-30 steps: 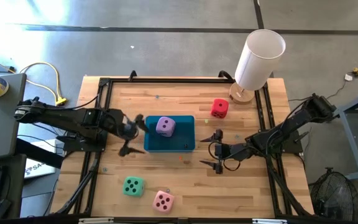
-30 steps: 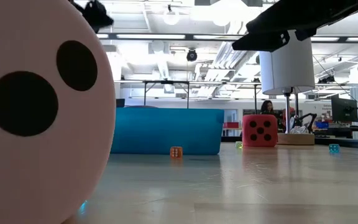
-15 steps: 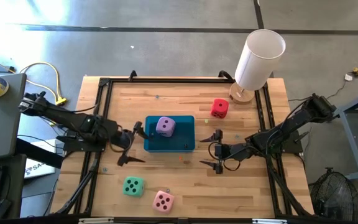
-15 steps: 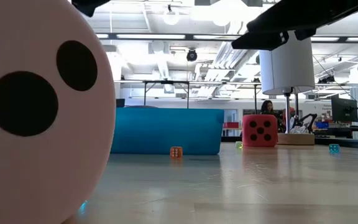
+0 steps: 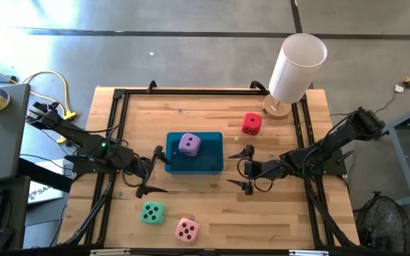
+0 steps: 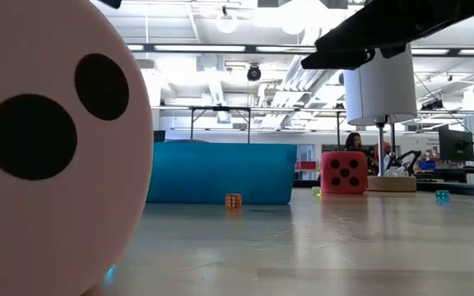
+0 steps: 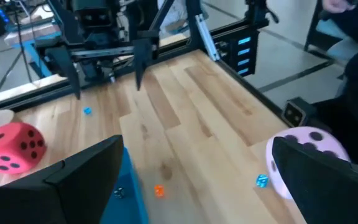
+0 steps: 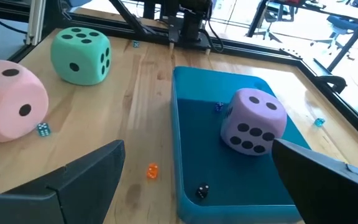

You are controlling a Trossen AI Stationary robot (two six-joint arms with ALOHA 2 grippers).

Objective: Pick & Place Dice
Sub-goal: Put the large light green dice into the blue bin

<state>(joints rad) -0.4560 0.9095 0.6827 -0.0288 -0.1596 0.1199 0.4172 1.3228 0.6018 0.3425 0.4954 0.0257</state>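
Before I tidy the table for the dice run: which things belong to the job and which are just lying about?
Job:
lilac die, in the teal tray
red die
mint green die
pink die

Lying about:
white cylinder
tiny orange die
tiny blue die

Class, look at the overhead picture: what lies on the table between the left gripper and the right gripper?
In the high view, the teal tray holding the lilac die sits between the left gripper and the right gripper.

Four dice [image 5: 188, 144] (all different colours), one teal tray [image 5: 208, 165]
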